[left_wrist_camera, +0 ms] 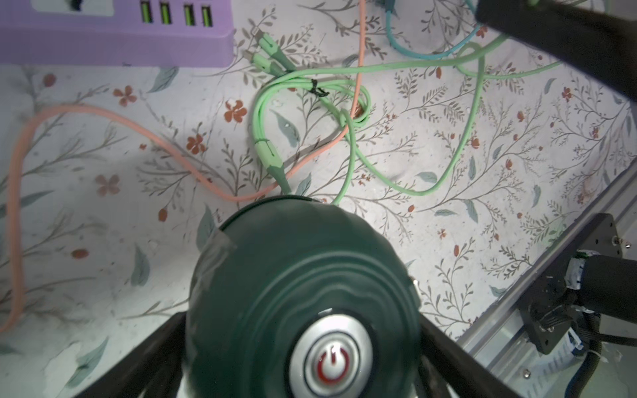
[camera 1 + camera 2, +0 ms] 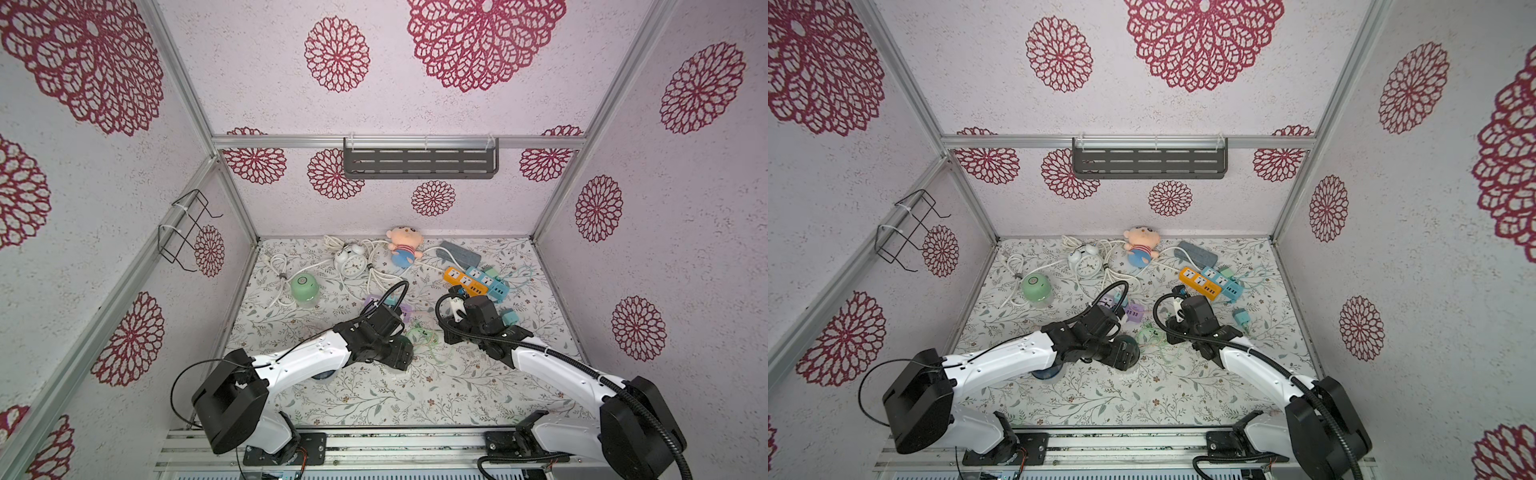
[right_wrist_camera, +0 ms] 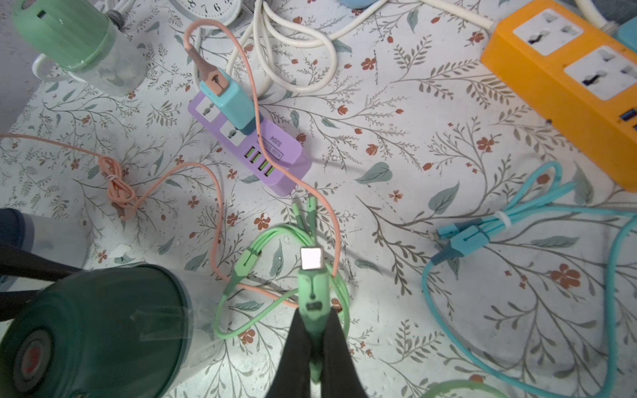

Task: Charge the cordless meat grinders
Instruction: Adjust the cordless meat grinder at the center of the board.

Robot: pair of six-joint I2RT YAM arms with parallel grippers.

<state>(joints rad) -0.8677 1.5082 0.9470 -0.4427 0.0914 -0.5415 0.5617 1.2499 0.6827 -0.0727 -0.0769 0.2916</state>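
Both top views sit high over the front edge of the table (image 2: 353,399), looking down and toward the back. They are far off and take in the whole scene, with the purple power strip (image 2: 1134,311) near the middle. Left wrist view: very close over the dark green grinder (image 1: 293,275), facing the purple power strip. Right wrist view: close, looking down past a green plug (image 3: 312,286) at the strip. The wrist views share the strip, grinder and green cable (image 1: 264,150).
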